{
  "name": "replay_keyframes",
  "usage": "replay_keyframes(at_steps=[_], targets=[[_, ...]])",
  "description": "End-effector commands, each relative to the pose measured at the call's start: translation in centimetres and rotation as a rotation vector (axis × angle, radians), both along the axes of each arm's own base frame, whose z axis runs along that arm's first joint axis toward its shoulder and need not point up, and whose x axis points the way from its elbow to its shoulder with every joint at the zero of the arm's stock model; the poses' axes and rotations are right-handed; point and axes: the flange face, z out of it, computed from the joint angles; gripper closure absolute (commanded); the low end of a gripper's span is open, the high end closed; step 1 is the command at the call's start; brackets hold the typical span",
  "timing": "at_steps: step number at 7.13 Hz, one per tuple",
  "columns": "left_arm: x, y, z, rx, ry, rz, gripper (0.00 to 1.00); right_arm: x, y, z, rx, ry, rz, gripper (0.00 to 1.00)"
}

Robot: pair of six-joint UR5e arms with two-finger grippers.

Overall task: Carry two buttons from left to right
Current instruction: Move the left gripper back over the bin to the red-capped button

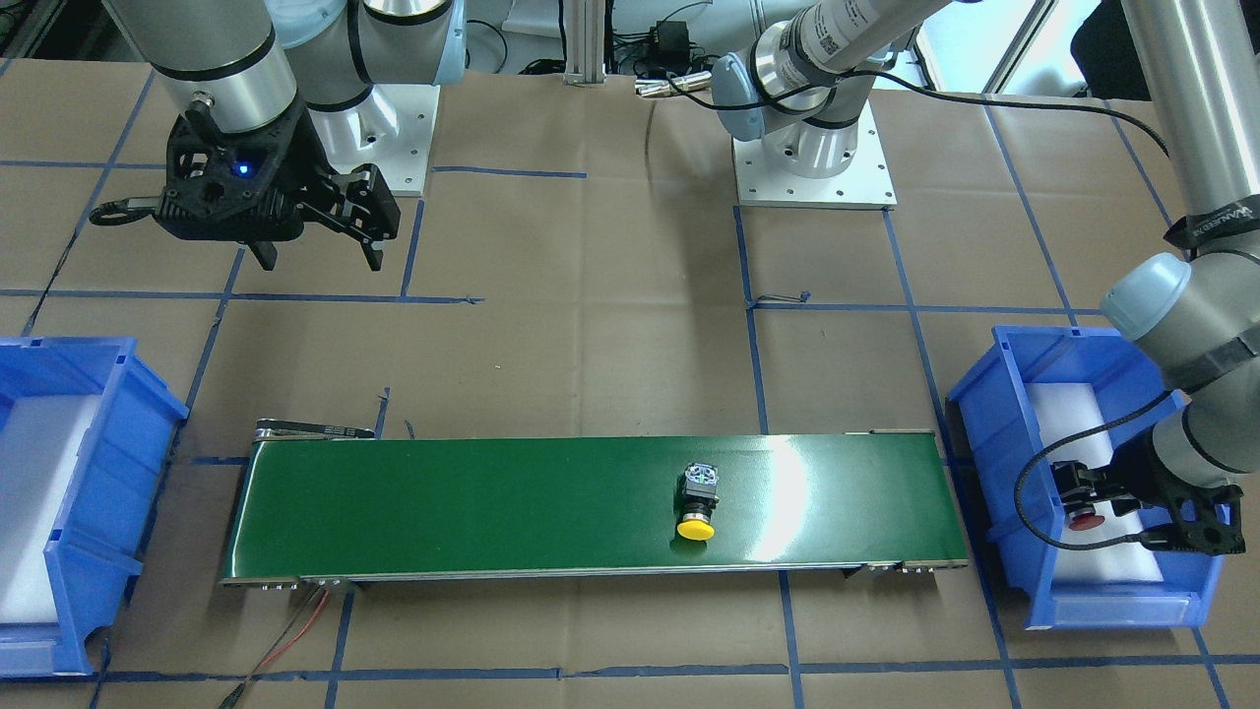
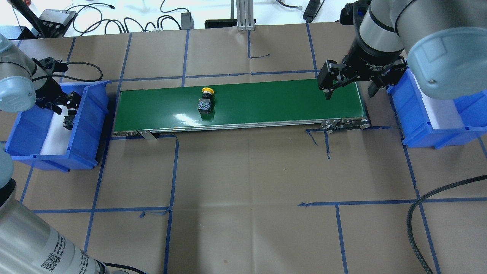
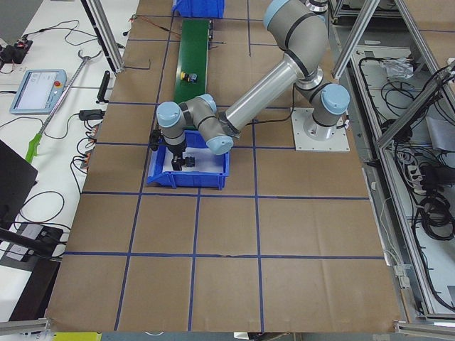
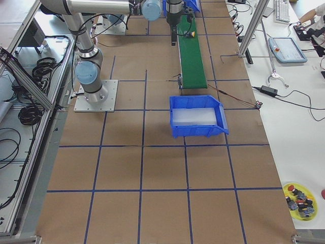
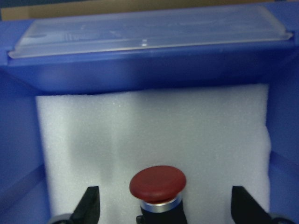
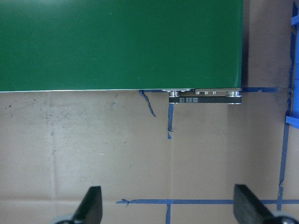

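The yellow-capped button [image 1: 696, 507] lies on its side on the green conveyor belt [image 1: 492, 502], also in the overhead view [image 2: 206, 100]. The red-capped button [image 5: 158, 183] lies on white foam in the blue bin [image 1: 994, 423] on the robot's left. My left gripper [image 5: 166, 210] is down in that bin, open, with a finger on either side of the red button and not touching it; it also shows in the front view [image 1: 1078, 492]. My right gripper [image 2: 349, 91] is open and empty, hovering above the table beside the belt's right end [image 6: 187, 56].
A second blue bin [image 2: 418, 133] with a white foam floor stands past the belt's right end. Blue tape lines cross the brown table cover. A yellow dish of spare parts [image 4: 300, 200] lies at a far table corner.
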Motion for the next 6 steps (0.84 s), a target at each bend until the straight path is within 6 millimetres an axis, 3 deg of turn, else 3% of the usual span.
replay_keyframes(at_steps=[1,2,4,6], targets=[[0.1,0.1,0.2,0.0,-0.007,0.016,0.32,0.0,0.0,0.0,-0.001,0.0,0.001,0.0],[0.2,0.1,0.3,-0.002,-0.007,0.024,0.57,0.0,0.0,0.0,-0.001,0.0,0.001,0.0],[0.2,0.1,0.6,-0.004,-0.007,0.03,0.86,0.0,0.0,0.1,-0.001,0.0,0.002,0.0],[1.0,-0.6,3.0,-0.026,-0.02,0.032,0.92,0.0,0.0,0.1,-0.003,0.0,0.002,0.0]])
